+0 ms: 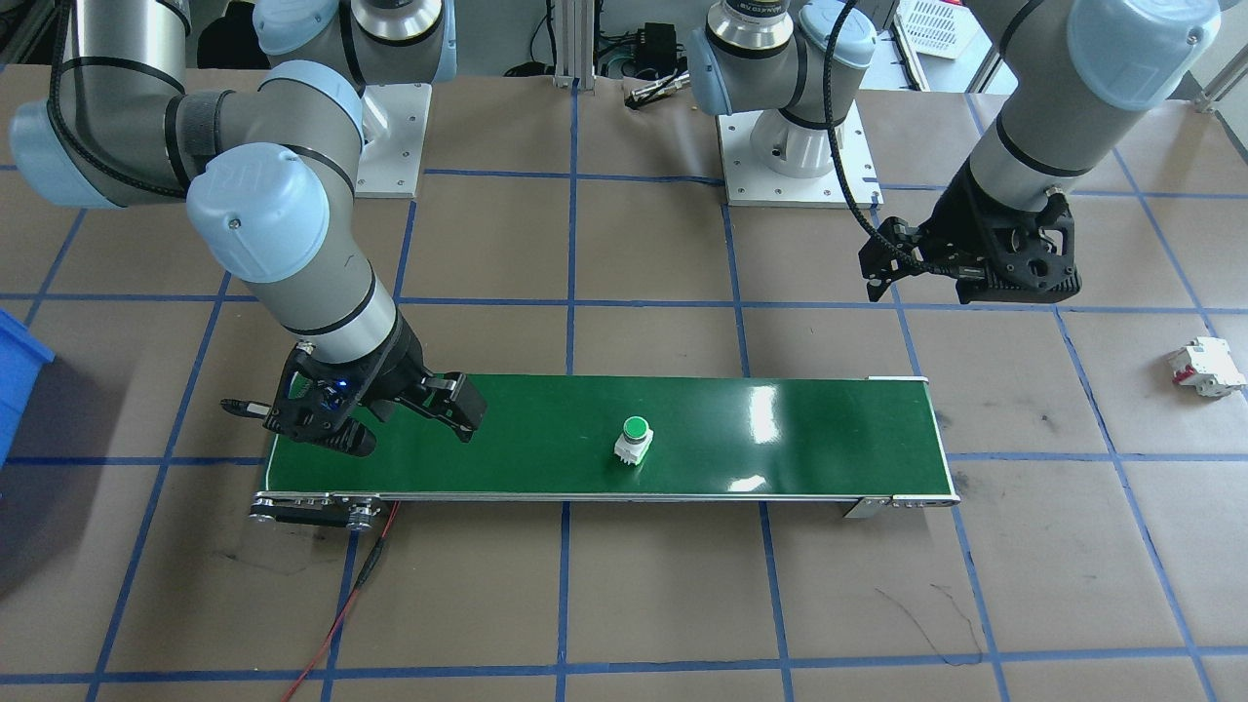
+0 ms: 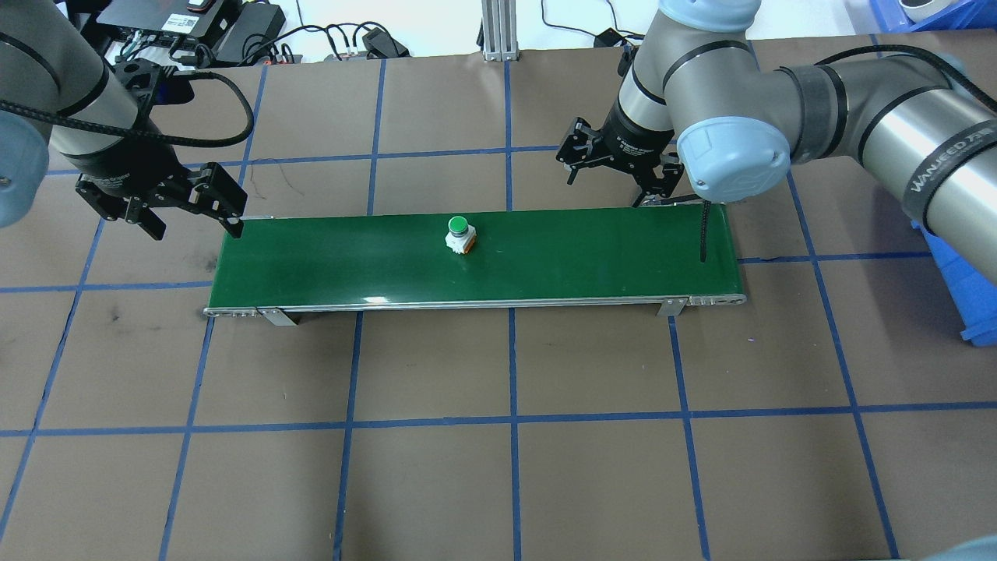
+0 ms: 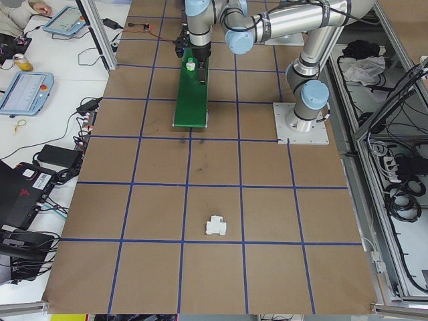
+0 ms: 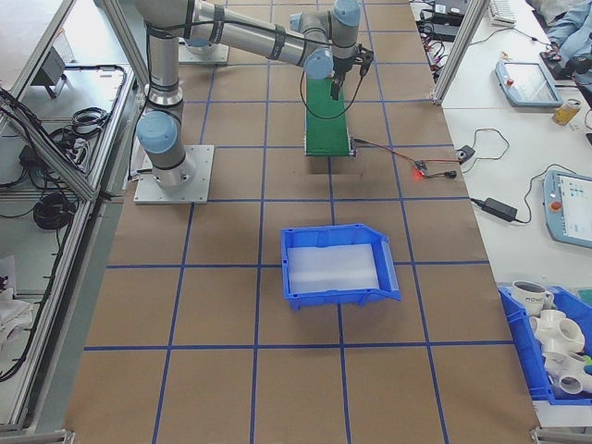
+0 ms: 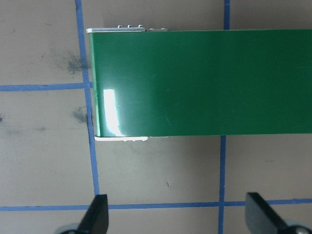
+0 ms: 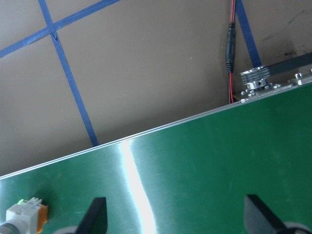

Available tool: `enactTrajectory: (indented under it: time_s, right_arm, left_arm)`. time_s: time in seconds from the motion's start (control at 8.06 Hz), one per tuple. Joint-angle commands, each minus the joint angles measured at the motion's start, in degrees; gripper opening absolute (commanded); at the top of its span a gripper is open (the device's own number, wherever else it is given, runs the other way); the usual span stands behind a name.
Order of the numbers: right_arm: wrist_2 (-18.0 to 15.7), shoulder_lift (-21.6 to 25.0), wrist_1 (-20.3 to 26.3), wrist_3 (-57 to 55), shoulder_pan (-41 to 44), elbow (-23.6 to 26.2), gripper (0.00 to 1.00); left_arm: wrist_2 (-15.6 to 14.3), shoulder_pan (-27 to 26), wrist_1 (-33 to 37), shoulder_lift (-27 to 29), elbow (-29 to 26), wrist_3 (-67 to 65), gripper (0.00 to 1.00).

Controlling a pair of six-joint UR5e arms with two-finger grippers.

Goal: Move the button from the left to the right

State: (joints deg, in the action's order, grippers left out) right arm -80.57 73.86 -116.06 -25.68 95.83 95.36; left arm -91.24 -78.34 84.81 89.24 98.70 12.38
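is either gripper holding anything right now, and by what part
Nothing is held. The left gripper and the right gripper are both open and empty; the button stands alone near the middle of the green belt.

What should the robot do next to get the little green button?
Probably wait, right gripper open over the green conveyor belt's right end. The button stands upright mid-belt, untouched, apart from both grippers; the left gripper hangs open off the other end.
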Motion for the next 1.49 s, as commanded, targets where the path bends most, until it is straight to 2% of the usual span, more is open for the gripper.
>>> enactTrajectory:
  time_s: [0.0, 0.12, 0.25, 0.37, 0.5, 0.62, 0.87, 0.99, 1.12, 1.24, 1.36]
  right_arm:
    - [1.47, -0.20, -2.84, -6.82, 2.33, 0.18, 1.00]
    - [1.38, -0.81, -5.55, -9.63, 2.69, 0.18, 1.00]
    - [1.38, -1.25, -6.02, -13.57, 3.57, 0.18, 1.00]
    - [1.29, -1.96, -6.19, -14.39, 4.88, 0.18, 1.00]
    - [1.29, -2.92, -6.11, -15.36, 5.59, 0.18, 1.00]
    - [1.29, -3.80, -6.20, -16.94, 6.64, 0.18, 1.00]
    - [0.16, -4.60, -5.59, -17.39, 6.74, 0.61, 1.00]
    - [-2.11, -5.12, -5.58, -17.04, 6.65, 1.75, 0.94]
    - [-7.10, -5.47, -5.49, -16.08, 6.65, 2.11, 0.95]
    - [-8.71, -5.83, -5.41, -15.20, 6.65, 2.28, 0.87]
    - [-10.55, -6.18, -4.88, -11.54, 6.48, 2.29, 0.64]
  left_arm:
    - [-8.29, -0.06, -0.43, 0.14, 0.09, -0.42, 1.00]
    - [-8.25, -0.06, -0.69, 0.14, 0.09, -0.69, 1.00]
    - [-8.16, -0.06, -0.78, 0.23, 0.00, -1.04, 1.00]
    - [-5.81, -0.06, -1.57, 0.15, 0.00, -1.04, 1.00]
    - [0.39, -0.06, -1.58, 0.14, 0.00, -2.17, 1.00]
    - [1.58, -0.06, -2.18, 0.14, 0.00, -3.84, 1.00]
    - [1.59, -0.06, -2.37, 0.14, 0.09, -4.12, 1.00]
    - [1.59, -0.06, -2.37, 0.14, 0.18, -3.68, 1.00]
    - [1.59, -0.15, -2.37, -0.03, 0.18, -3.59, 1.00]
    - [1.59, -0.06, -2.45, -0.03, 0.09, -3.33, 1.00]
    - [1.59, -0.06, -2.45, -0.20, 0.09, -3.33, 1.00]
